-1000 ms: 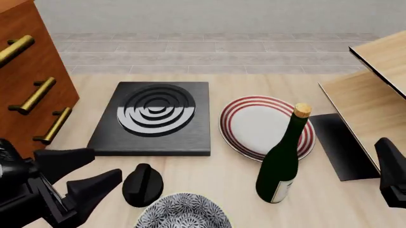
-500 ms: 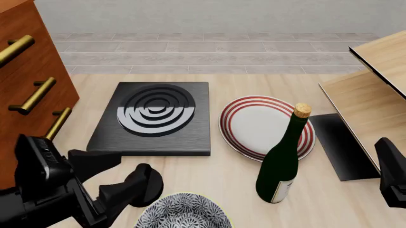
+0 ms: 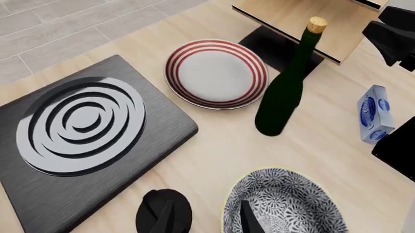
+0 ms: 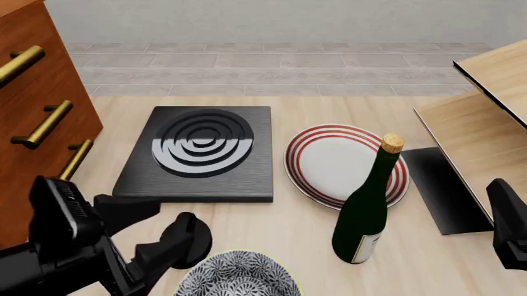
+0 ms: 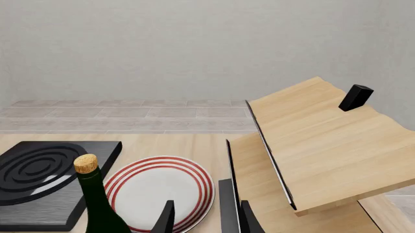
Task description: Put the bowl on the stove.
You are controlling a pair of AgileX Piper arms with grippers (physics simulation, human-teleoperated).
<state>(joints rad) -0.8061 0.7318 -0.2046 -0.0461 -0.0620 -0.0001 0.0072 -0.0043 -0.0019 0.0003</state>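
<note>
The bowl sits at the table's 6 o'clock edge, stove toward 11 o'clock. The left hand, spread wide, is still short of its rim; next, move on to it and lower.

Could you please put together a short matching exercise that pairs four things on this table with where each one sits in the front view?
Things:
1. bowl
2. stove
3. plate
4. bottle

Places:
A. just right of the stove
B. at the near edge, beside the left gripper
C. upright, in front of the plate
D. near the wooden drawers

Pairs: 1-B, 2-D, 3-A, 4-C
</note>
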